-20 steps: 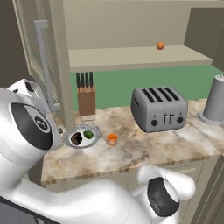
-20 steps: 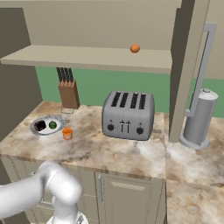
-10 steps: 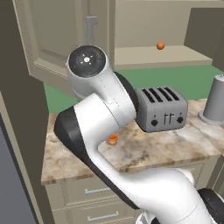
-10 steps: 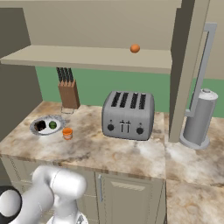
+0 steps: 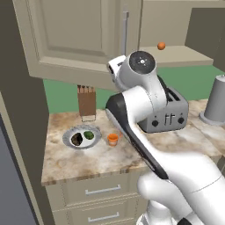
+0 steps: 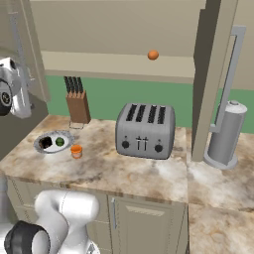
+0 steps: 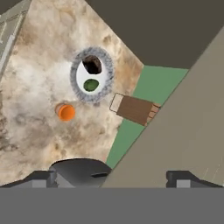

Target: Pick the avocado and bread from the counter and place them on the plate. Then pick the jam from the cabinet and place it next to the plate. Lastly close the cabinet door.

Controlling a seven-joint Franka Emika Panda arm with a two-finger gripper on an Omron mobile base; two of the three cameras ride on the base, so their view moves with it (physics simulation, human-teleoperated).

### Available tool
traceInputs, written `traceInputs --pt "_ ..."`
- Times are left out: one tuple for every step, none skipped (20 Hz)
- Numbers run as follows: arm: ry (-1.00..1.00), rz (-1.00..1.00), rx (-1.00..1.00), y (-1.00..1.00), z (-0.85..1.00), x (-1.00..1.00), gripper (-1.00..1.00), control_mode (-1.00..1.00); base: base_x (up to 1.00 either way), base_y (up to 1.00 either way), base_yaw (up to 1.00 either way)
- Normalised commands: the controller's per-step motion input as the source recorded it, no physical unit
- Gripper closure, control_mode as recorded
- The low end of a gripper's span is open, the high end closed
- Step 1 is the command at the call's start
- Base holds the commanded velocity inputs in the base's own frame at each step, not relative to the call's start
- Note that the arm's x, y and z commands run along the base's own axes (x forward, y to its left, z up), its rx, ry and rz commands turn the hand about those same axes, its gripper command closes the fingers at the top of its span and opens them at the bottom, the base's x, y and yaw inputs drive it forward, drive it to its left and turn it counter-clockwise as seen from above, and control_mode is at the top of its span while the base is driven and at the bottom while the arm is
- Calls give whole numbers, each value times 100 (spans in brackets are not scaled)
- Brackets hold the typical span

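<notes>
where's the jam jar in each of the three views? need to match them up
Left base view: the jam stands on the counter, lower centre-left, just right of the plate.
Right base view: the jam is at left, below-right of the plate.
Hand view: the jam is at left of centre, below-left of the plate.
Shared landmark: the knife block behind the plate.

plate [image 5: 68,135]: on desk [image 5: 110,158], bread [image 5: 77,139] and avocado [image 5: 89,135] side by side on it | jam [image 5: 113,139]: on desk just right of plate | knife block [image 5: 86,102]: behind plate | toaster [image 6: 145,130]: right of jam | ball [image 6: 153,54]: on cabinet shelf [image 6: 119,67] above toaster
</notes>
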Motion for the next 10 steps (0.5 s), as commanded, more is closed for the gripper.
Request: traceInputs --pt "0 0 0 -99 -19 100 -100 -100 0 0 0" --pt "0 0 0 -100 -11 100 -100 -100 0 0 0" --pt "0 0 0 -99 -8 100 -100 -100 0 0 0" --pt "0 0 0 -94 0 100 -100 -100 0 0 0" --pt "0 0 0 -94 0 100 -100 -100 0 0 0" --pt "0 0 0 -91 0 100 -100 -100 0 0 0" --pt "0 0 0 -86 0 100 -100 -100 0 0 0" --pt "0 0 0 -80 0 100 -100 -100 0 0 0" --pt "0 -1 0 -76 0 100 -100 -100 0 0 0" --pt "0 -1 0 -71 0 100 -100 -100 0 0 0"
